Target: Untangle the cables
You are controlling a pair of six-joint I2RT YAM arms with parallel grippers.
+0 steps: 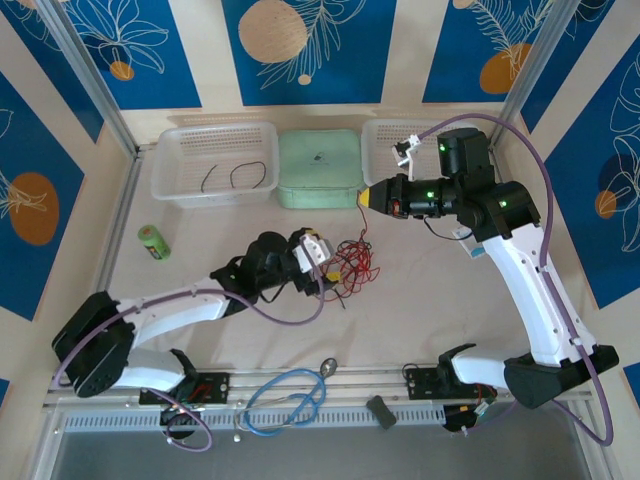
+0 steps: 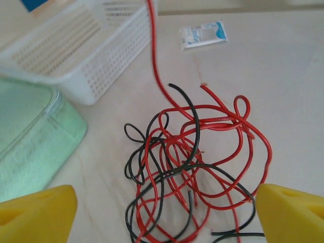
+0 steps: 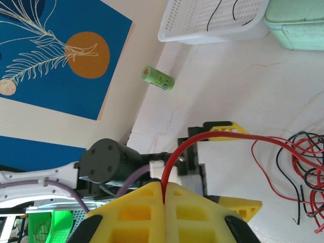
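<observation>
My left gripper [image 1: 322,263] hangs with its jaws spread wide and nothing in them. Through its wrist camera the cables [image 2: 192,172] lie heaped on the table [image 1: 420,320] straight ahead, framed between the two yellow fingertips [image 2: 35,215]. That makes the left arm the nearer one. From the heap one red strand [image 2: 154,55] climbs away toward the far side to my right gripper [image 1: 368,197], which is pinched tight on it. As for writing, the green can [image 1: 153,243] at far left and the small sachet [image 2: 203,34] carry print, I think, but it is too blurred to read.
</observation>
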